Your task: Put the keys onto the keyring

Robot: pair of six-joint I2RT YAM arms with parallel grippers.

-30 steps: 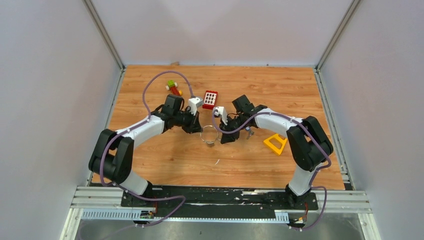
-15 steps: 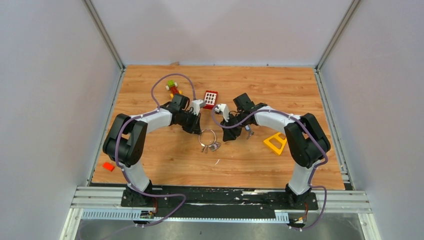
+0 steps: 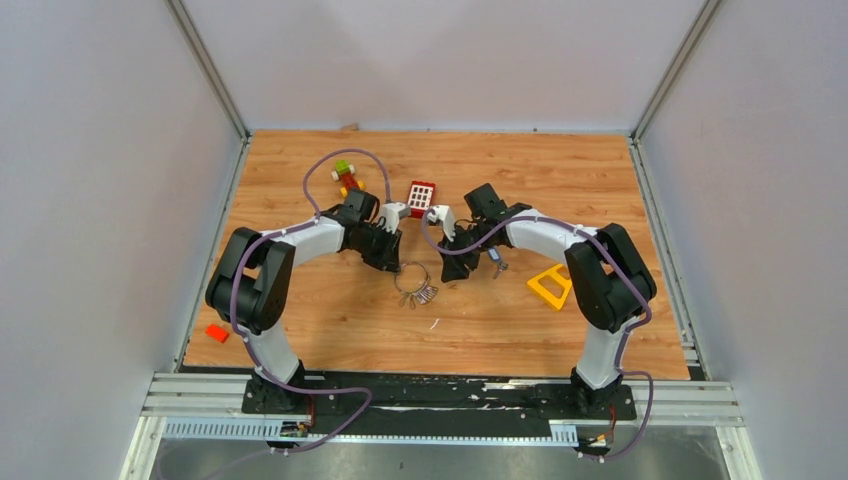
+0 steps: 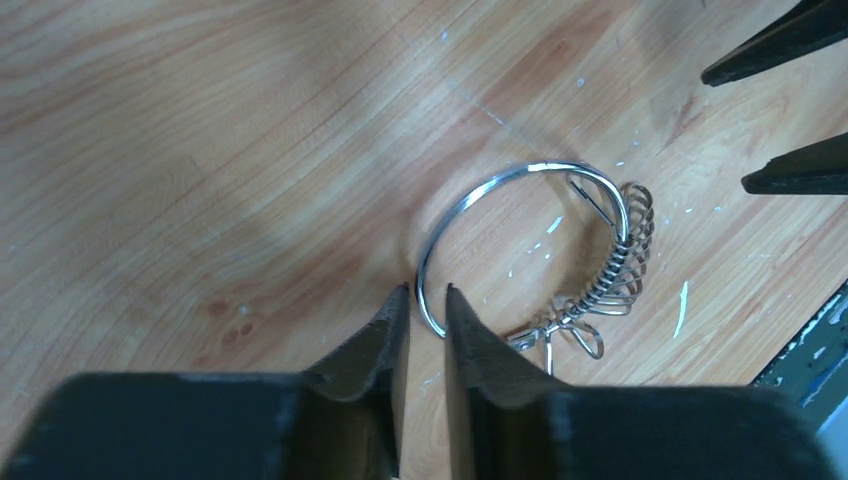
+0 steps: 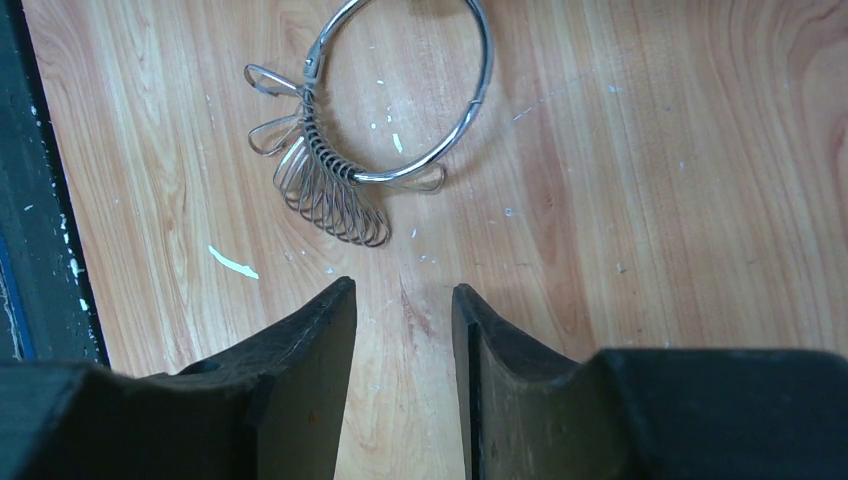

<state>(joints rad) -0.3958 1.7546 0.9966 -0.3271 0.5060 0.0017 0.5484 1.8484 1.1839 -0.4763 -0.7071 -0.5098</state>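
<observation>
So the keyring (image 4: pixel 540 165) lies flat on the table (image 4: pixel 200 150), keys (image 5: pixel 330 195) bunched on it, blurry. The right tool (image 5: pixel 400 290) is spread; the left tool (image 4: pixel 426 292) sits nearly pressed together at the wire, can't tell if pinching.

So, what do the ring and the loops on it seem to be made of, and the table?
The keyring: bright silver metal, polished by its sharp highlights. The loops strung on it: thin silver wire, likely steel. The table: wood-grain board, possibly laminate; matt, lightly scratched.
</observation>
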